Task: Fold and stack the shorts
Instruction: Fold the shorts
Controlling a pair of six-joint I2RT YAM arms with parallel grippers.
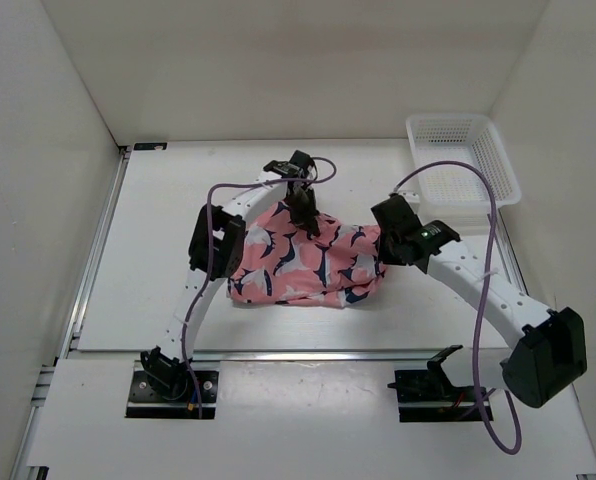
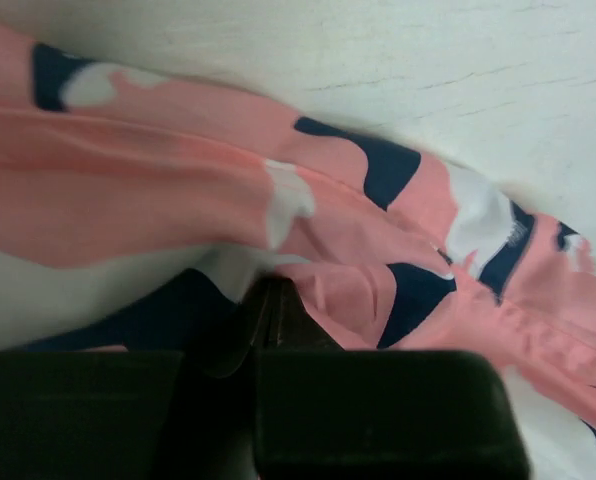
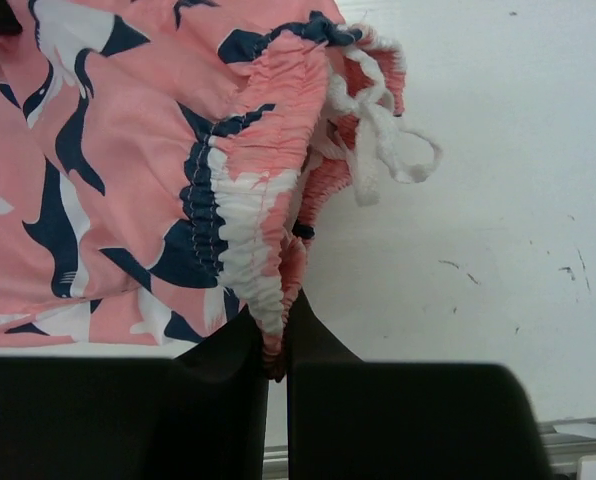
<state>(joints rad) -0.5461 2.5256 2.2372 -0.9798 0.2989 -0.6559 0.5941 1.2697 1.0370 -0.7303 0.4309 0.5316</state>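
The coral-pink shorts point(image 1: 303, 262) with navy-and-white whale shapes lie bunched in the middle of the table, between the two arms. My left gripper point(image 1: 304, 215) is at their far edge, shut on a fold of the fabric point(image 2: 328, 290). My right gripper point(image 1: 383, 243) is at their right end, shut on the gathered elastic waistband point(image 3: 248, 240). The white drawstring point(image 3: 378, 130) hangs loose beside the waistband. The shorts fill most of the left wrist view point(image 2: 178, 190) and the upper left of the right wrist view.
A white plastic mesh basket point(image 1: 462, 165) stands at the far right of the table, against the right wall. White walls close the table in at the back and on both sides. A metal rail point(image 1: 93, 250) runs along the left edge.
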